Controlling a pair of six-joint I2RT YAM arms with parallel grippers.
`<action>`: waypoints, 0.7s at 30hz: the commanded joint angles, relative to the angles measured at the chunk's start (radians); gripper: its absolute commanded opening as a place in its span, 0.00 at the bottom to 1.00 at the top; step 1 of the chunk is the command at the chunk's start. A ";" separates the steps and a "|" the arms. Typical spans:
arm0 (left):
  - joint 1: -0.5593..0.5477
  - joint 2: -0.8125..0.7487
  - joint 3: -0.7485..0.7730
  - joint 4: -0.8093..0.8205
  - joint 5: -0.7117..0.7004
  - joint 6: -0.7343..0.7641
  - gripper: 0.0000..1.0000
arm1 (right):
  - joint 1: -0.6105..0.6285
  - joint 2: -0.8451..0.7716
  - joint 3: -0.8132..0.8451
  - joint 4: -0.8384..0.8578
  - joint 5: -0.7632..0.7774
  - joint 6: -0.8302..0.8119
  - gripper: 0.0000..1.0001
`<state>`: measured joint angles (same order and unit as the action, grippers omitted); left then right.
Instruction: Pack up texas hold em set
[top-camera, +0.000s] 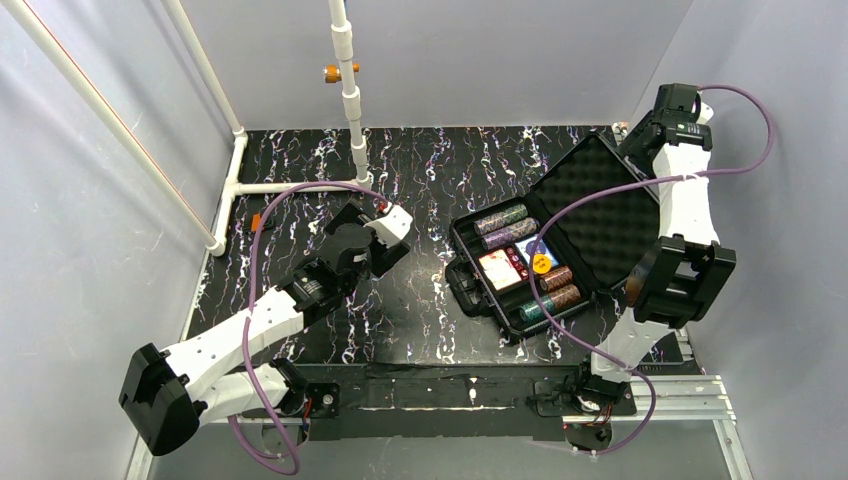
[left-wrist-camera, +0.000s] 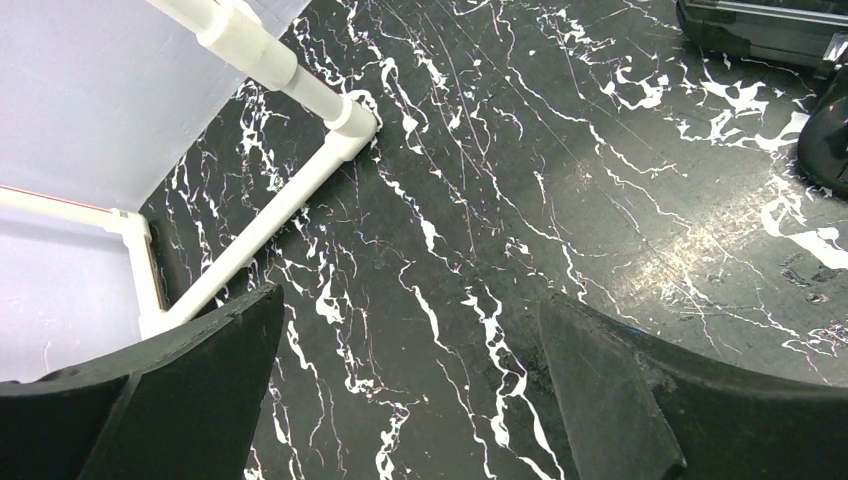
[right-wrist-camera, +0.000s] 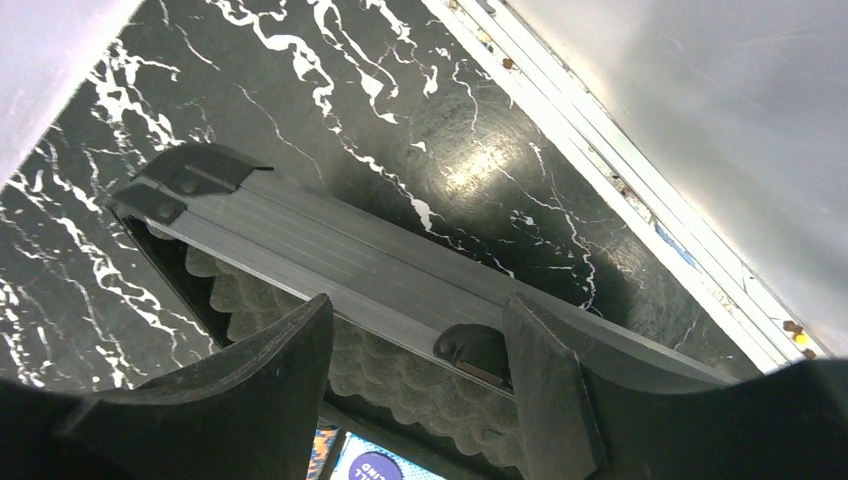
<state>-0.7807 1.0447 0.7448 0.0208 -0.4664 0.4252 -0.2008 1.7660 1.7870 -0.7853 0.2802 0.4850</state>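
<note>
**Q:** In the top view, what can you not make out?
**A:** The right arm (top-camera: 690, 210) covers the right side of the case (top-camera: 590, 200) lid, and a purple cable (top-camera: 548, 300) crosses the tray. The chip stacks (top-camera: 505, 225) are too small for you to read their markings.

**Q:** And in the right wrist view?
**A:** The lower edge cuts off the blue deck (right-wrist-camera: 375, 465), so you see only a corner. The lid rim passes behind one finger of the right gripper (right-wrist-camera: 418, 330). You cannot tell whether the pads touch it.

**Q:** And in the left wrist view?
**A:** Only a corner of the case enters at the top right. A dark shape (left-wrist-camera: 825, 140) at the right edge is cut off, and you cannot identify it.
</note>
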 joint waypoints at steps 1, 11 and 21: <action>0.001 -0.009 0.001 0.005 0.004 -0.016 0.98 | 0.003 -0.083 0.024 0.114 -0.011 0.021 0.71; 0.001 0.002 0.006 -0.002 0.013 -0.019 0.98 | 0.002 -0.182 -0.035 0.153 0.097 0.014 0.71; 0.001 0.002 0.008 -0.006 0.029 -0.033 0.98 | -0.021 -0.011 0.043 0.110 0.120 0.015 0.61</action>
<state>-0.7807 1.0492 0.7448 0.0204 -0.4480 0.4099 -0.2054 1.6909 1.7760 -0.6750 0.3679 0.4976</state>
